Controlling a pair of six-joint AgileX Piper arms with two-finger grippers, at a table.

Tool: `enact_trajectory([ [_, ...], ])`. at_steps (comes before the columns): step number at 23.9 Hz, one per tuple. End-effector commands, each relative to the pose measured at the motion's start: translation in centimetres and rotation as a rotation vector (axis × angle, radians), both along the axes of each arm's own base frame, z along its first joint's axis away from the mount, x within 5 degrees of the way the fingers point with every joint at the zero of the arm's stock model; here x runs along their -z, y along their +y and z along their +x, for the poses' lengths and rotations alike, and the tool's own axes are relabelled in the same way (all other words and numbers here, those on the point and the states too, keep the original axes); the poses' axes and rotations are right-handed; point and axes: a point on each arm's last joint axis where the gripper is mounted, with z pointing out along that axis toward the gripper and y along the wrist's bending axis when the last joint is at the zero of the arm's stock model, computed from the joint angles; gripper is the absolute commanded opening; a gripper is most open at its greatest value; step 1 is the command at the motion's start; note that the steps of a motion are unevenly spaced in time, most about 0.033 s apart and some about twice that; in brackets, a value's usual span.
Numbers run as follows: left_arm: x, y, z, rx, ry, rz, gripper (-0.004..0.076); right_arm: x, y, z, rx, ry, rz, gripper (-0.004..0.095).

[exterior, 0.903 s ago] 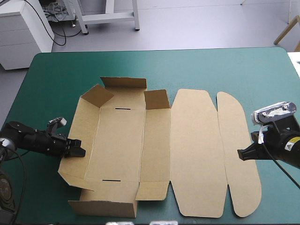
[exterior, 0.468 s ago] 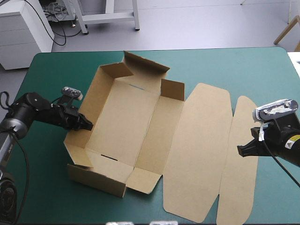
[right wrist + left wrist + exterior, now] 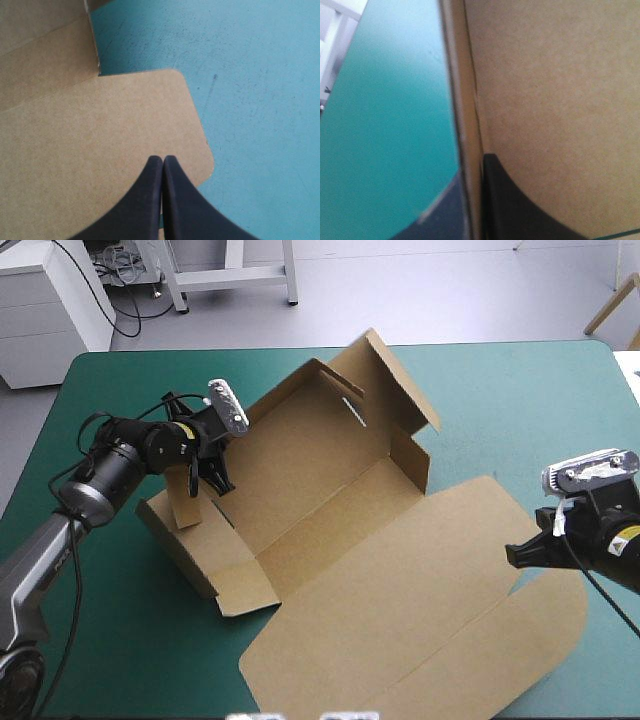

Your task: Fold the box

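The brown box (image 3: 330, 510) lies slantwise on the teal-green surface (image 3: 500, 400), its walled tray toward 10 o'clock and its lid flat toward 5. The left gripper (image 3: 212, 483) grips the tray's 9 o'clock wall between its fingers (image 3: 515, 205). The right gripper (image 3: 162, 162), at 3 o'clock, is clenched empty over the lid's rounded corner.

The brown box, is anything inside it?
Only bare board shows inside the box, plus the left gripper pinching its wall. The floor under that gripper is covered.
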Motion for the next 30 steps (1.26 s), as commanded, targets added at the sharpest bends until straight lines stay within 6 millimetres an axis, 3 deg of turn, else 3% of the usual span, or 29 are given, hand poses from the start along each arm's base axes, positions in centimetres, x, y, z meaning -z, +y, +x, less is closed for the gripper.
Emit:
enact_trajectory([
  [1, -3.3, -2.0, -0.7, 0.107, -0.224, 0.048, -0.001, -1.2, -0.1, 0.1, 0.014, -0.089, 0.017, -0.0019],
  [9, -3.9, -5.6, -1.1, 0.278, -0.411, 0.169, -0.001, -1.2, -0.1, 0.1, 0.014, -0.089, 0.017, -0.0019],
  [18, -3.1, -8.7, -2.6, 0.447, -0.481, 0.353, -0.001, -1.2, -0.1, 0.1, 0.015, -0.091, 0.018, -0.0019],
  [25, -0.8, -8.8, -3.5, 0.334, -0.476, 0.502, -0.001, -1.6, 0.0, 0.3, 0.017, -0.142, 0.045, -0.0019],
  [30, 0.5, -10.1, -5.5, 0.26, -0.558, 0.593, -0.001, -2.1, 0.1, 0.6, 0.022, -0.204, 0.061, -0.0019],
])
